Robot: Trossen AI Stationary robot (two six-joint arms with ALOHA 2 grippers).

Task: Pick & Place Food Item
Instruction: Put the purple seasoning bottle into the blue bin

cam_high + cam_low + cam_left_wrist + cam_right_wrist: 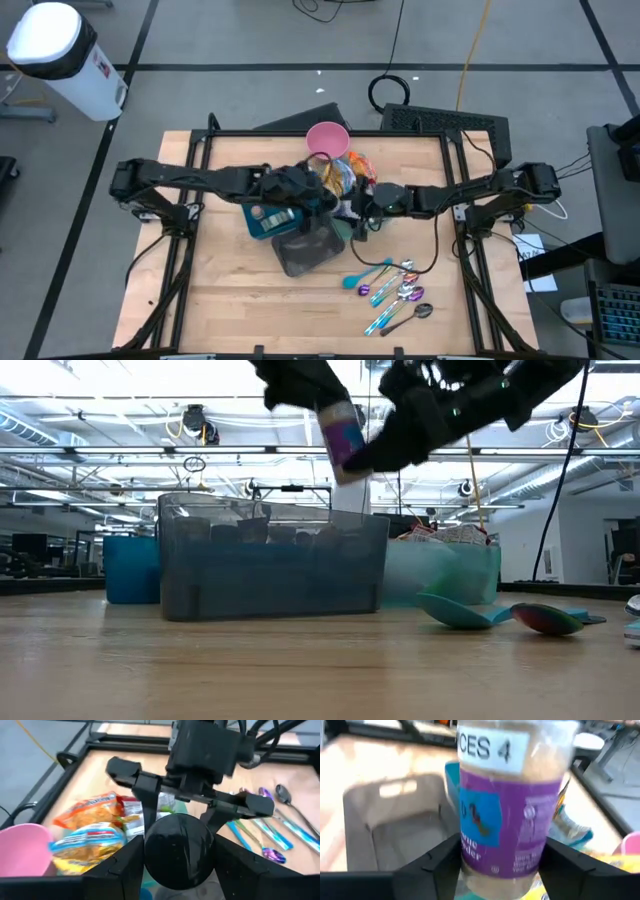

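A clear spice jar (505,815) with a purple label, beige powder and a black lid (179,851) hangs tilted in the air between my two grippers, over the grey bin (305,250). In the low view the jar (342,438) shows above the bin (270,560). My left gripper (179,870) comes from the table's left and is shut on the lid end. My right gripper (500,865) comes from the table's right, its fingers on either side of the jar's body. Snack packs (90,840) lie beside a pink bowl (327,138). My left gripper pinches the jar's black lid (150,851) between its two fingers, which come slanting down from the table's left. The jar is lifted clear and tilted. My right gripper has the jar's labelled body (470,855) between its two fingers, coming slantwise down from the table's right and lying across the jar.
A teal bin (270,220) stands against the grey bin's left side. Several coloured spoons (395,290) lie on the bare wood toward the near right. The snack packs (345,175) lie piled behind the grippers. A black frame runs around the table's edges.
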